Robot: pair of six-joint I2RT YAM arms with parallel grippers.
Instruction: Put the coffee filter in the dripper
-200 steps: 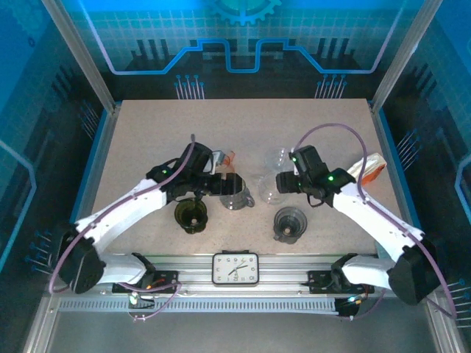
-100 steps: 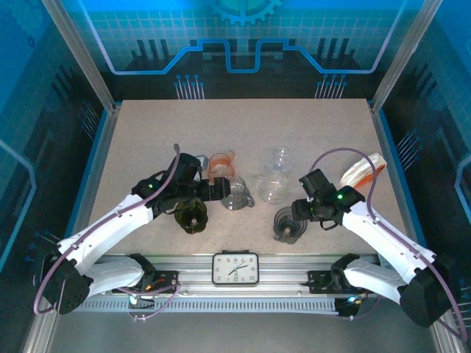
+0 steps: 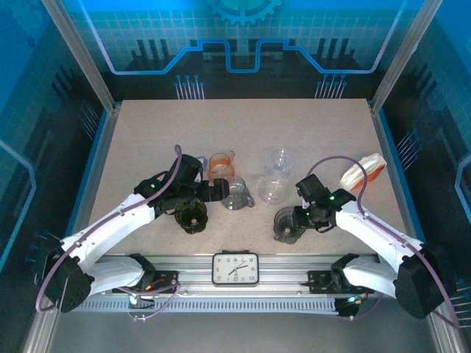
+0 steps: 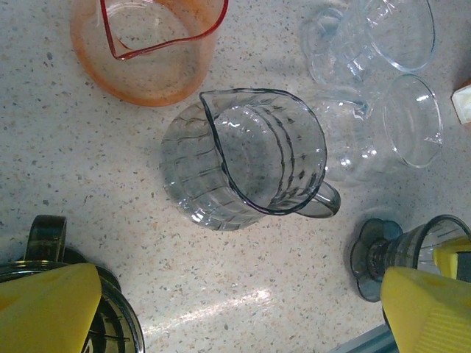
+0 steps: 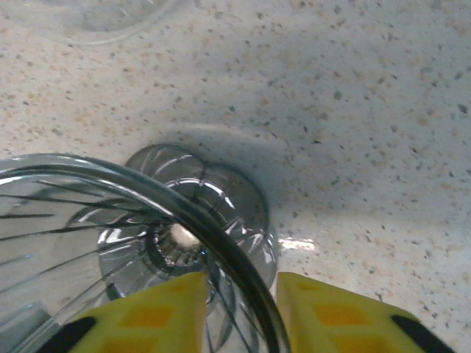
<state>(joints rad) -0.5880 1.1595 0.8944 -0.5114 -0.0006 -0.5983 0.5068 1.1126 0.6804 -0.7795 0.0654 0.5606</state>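
The right gripper (image 5: 239,294) straddles the rim of the smoky, ribbed glass dripper (image 5: 221,198), one yellow pad inside and one outside; I can't tell if they're squeezing. It's a thin, slick wall on a small scalloped foot, so a skewed pull could tip it or let it slip. The left gripper (image 4: 235,309) hangs spread over the clear pitcher (image 4: 250,158). What I take for the coffee filter (image 3: 360,170), white and orange, lies far right, well apart.

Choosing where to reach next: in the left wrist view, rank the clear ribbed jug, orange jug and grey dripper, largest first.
1. Clear ribbed jug and orange jug: similar width; the orange one is cut off by the top edge, so I won't rank them.
2. Grey dripper: smallest as seen, though partly hidden.
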